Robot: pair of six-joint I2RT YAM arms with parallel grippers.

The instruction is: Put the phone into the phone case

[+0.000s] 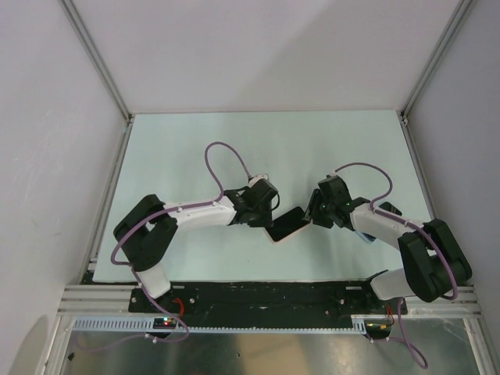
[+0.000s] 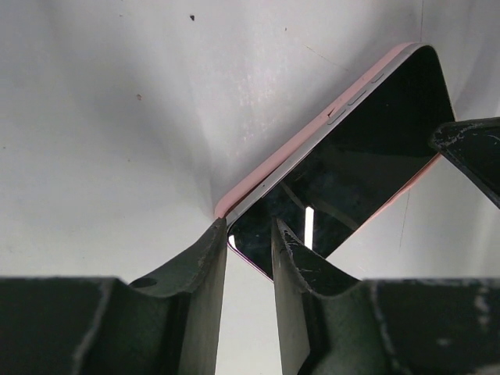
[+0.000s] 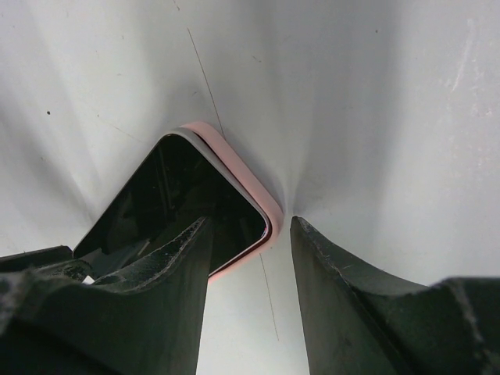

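Left tool (image 2: 248,230) is part open at a corner of the pink-cased phone (image 2: 367,148), whose length runs to the open-jawed right tool (image 3: 250,226) opposite.

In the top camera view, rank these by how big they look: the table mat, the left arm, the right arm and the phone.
1. table mat, largest by far.
2. left arm and right arm: about alike, so not ranked against each other.
3. phone, smallest.
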